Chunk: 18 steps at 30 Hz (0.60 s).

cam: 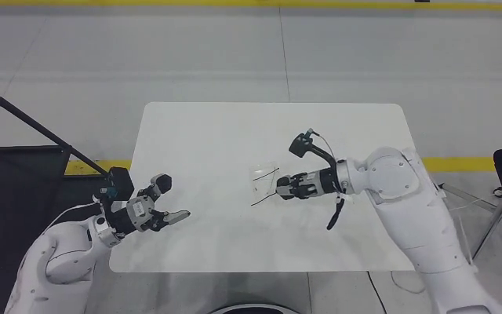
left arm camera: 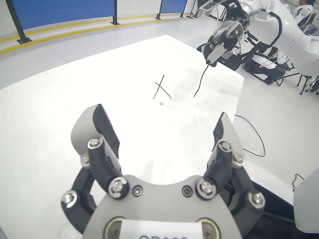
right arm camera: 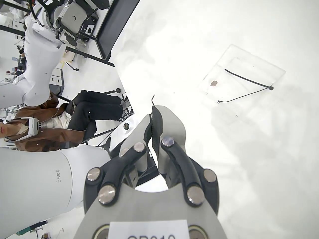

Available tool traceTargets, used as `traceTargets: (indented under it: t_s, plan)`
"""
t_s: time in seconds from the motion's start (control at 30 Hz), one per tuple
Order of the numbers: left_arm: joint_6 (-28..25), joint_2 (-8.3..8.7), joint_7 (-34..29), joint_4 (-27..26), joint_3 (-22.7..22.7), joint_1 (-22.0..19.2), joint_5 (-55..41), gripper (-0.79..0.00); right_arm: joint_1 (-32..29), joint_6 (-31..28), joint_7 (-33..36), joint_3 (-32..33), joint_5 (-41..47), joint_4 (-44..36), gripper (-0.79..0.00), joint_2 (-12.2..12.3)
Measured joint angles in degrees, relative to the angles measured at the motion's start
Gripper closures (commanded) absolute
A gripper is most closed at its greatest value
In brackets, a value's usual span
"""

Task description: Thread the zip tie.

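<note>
My right gripper (cam: 281, 188) is over the middle right of the white table, shut on a thin black zip tie (cam: 263, 200). The tie's long tail (left arm camera: 200, 82) hangs slanting down from the right gripper (left arm camera: 211, 62), its end in the air well above the tabletop. A short end (right arm camera: 152, 99) pokes out past the closed fingertips (right arm camera: 155, 115). Two more black zip ties (right arm camera: 249, 80) lie one above the other at a clear box beside this gripper; they look crossed (left arm camera: 160, 89) in the left wrist view. My left gripper (cam: 161, 206) is near the table's front left, open and holding nothing (left arm camera: 164, 130).
The white table (cam: 204, 141) is bare between the two arms except for the clear box and the two ties there. A small brownish spot (right arm camera: 213, 83) marks the clear box (cam: 265, 174), and a tiny bit (left arm camera: 161, 103) lies near the two ties. The table's right edge (left arm camera: 240, 95) is well behind the right gripper.
</note>
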Motion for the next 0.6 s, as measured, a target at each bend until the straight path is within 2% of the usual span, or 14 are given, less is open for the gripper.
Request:
traceTargets:
  t_s: [0.13, 0.27, 0.4, 0.6]
  plan:
    - [-1.01, 0.21, -2.01, 1.13, 4.20, -2.95, -1.51, -0.785, 1.44, 1.87, 0.02, -1.68, -0.89, -1.70, 0.000, -0.19]
    - [-4.16, 0.85, -6.30, 5.91, 8.79, -8.95, -5.09, -0.785, 4.33, 2.89, 2.80, -4.48, -0.12, -1.40, 0.000, -0.69]
    - [-4.10, 1.89, -11.38, 8.76, 14.49, -14.46, -11.31, -0.785, 8.12, 1.79, 5.53, -7.68, 2.23, 0.59, 0.000, -1.49]
    - [-4.10, 3.21, -15.16, 10.86, 19.10, -18.47, -14.87, -0.785, 12.90, -0.80, 6.21, -12.10, 5.58, 3.58, 0.000, -2.95]
